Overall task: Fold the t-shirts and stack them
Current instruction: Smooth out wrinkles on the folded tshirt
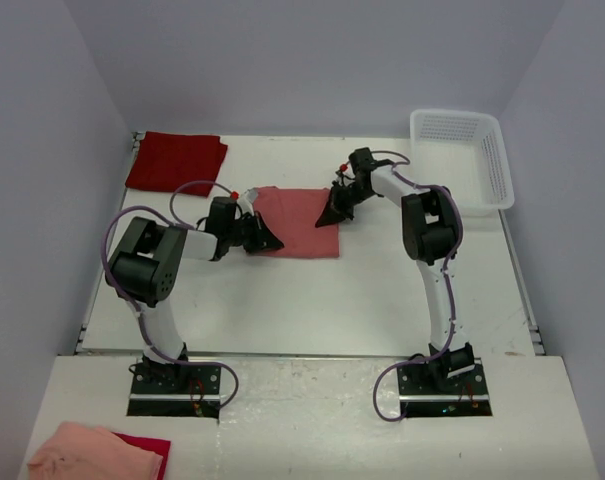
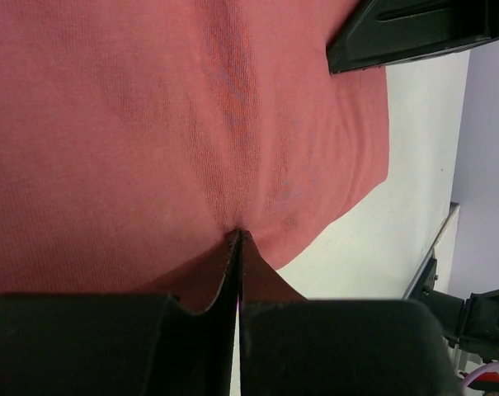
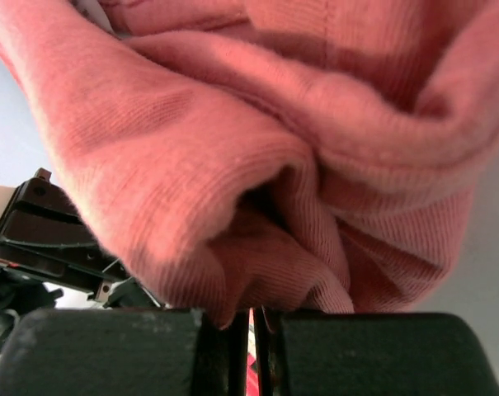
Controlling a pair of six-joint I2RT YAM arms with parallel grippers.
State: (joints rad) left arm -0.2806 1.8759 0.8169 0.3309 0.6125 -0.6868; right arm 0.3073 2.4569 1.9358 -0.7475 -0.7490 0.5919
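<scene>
The salmon t-shirt (image 1: 300, 220) lies as a folded rectangle in the middle of the table. My left gripper (image 1: 267, 240) is shut on its near left corner; in the left wrist view the closed tips (image 2: 238, 236) pinch the cloth (image 2: 167, 124), which puckers around them. At the shirt's right edge my right gripper (image 1: 332, 213) is shut on it too. In the right wrist view the cloth (image 3: 257, 148) bunches in thick folds over the closed gripper (image 3: 253, 315). The crimson t-shirt (image 1: 175, 161) lies folded flat at the far left corner, apart from both grippers.
A white mesh basket (image 1: 494, 165) stands at the far right. A peach-pink cloth (image 1: 90, 454) lies on a red one (image 1: 152, 443) on the near ledge, left of the left arm's base. The table's raised rim (image 1: 518, 275) runs along the right side.
</scene>
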